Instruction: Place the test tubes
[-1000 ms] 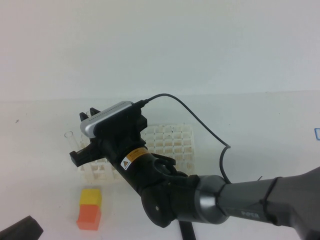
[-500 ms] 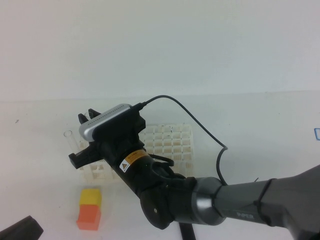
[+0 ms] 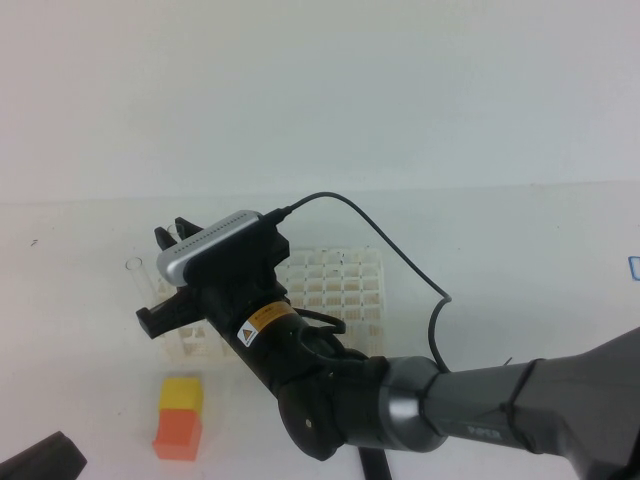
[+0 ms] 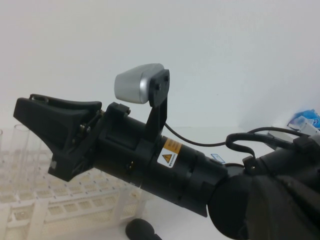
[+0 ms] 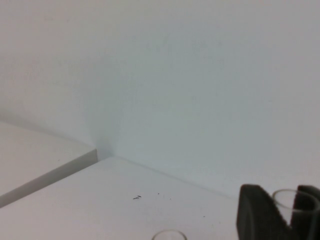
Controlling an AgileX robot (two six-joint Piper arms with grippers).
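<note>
Over rack's [image 3: 340, 290] left end: mid-placing, tube [image 5: 295, 200] pinched in right gripper [image 3: 172, 232], needs lowering straight in. Parked near-left, left gripper [image 3: 40, 458], can't tell state.

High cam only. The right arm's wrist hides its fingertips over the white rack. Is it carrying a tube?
Observer: Yes. Right wrist view: the right gripper is shut on a clear glass test tube, rim between its black pads.
Operator: Gripper attitude?
Observer: Left wrist view, side-on: it pitches nose-up over the end of the white plastic grid rack. I cannot tell if the tube has entered a cell.
Operator: Left arm?
Observer: The left gripper sits at the table's near-left corner by the orange-and-yellow block; its camera faces the right arm across the rack.
</note>
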